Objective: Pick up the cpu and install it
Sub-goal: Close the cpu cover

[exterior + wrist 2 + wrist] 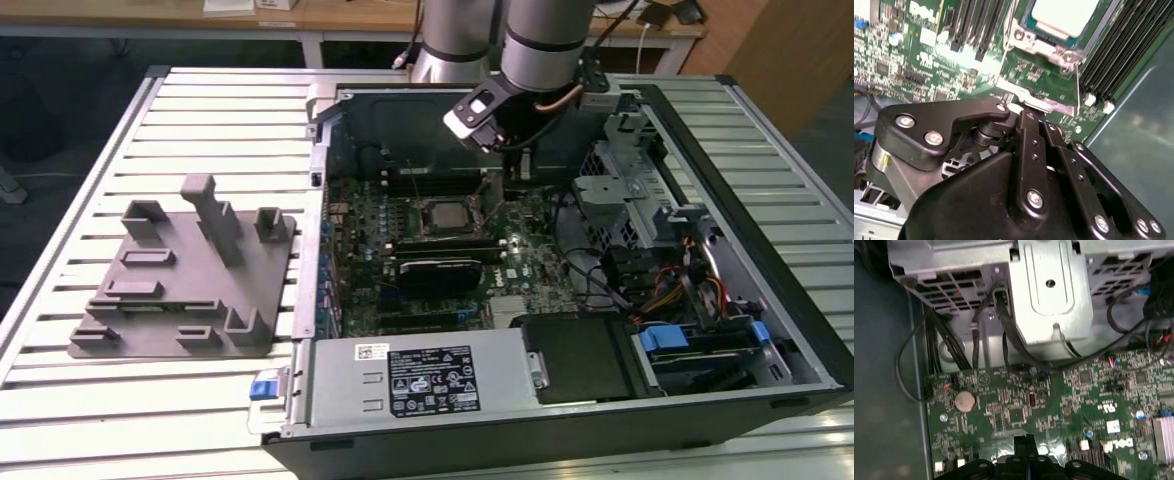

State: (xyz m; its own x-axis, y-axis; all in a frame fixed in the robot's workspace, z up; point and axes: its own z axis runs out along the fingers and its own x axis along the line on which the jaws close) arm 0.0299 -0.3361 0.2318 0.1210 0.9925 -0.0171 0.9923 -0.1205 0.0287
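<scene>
1. Gripper (518, 165) hung inside the open computer case (400, 400), low over the motherboard (523, 268). On the exterior view's clock face it stood at about two o'clock from the socket and near it.
2. Its fingers (1021, 444) looked pressed together in the first wrist view, with only a thin seam between them. I saw nothing pinched there.
3. The cpu (1064, 15) was not in the gripper. It lay in the socket near the middle of the board, bordered by the metal retention frame (1046, 50).
4. The chip looked flat and square, with a pale silver top that caught the light and a thin darker rim. It seemed to sit level, but I could not tell whether it was fully down.
5. With the chip in its place, I judged the work in hand to be at the socket's metalwork. In the second wrist view the closed tips sat just beside the frame's bright lower edge. I could not tell whether they touched it.
6. Done well, I reckoned, any push should land on the metal frame alone, slow and square. The tips should stay off the chip's top and the small parts soldered around it.
7. The thin lever wire (1076, 85) and the memory slots (1114, 55) stood close by, so a sideways slip could snag either.
8. A grey fixture plate (147, 335) lay on the slatted table (200, 100) at nine o'clock from the case, well apart.
</scene>
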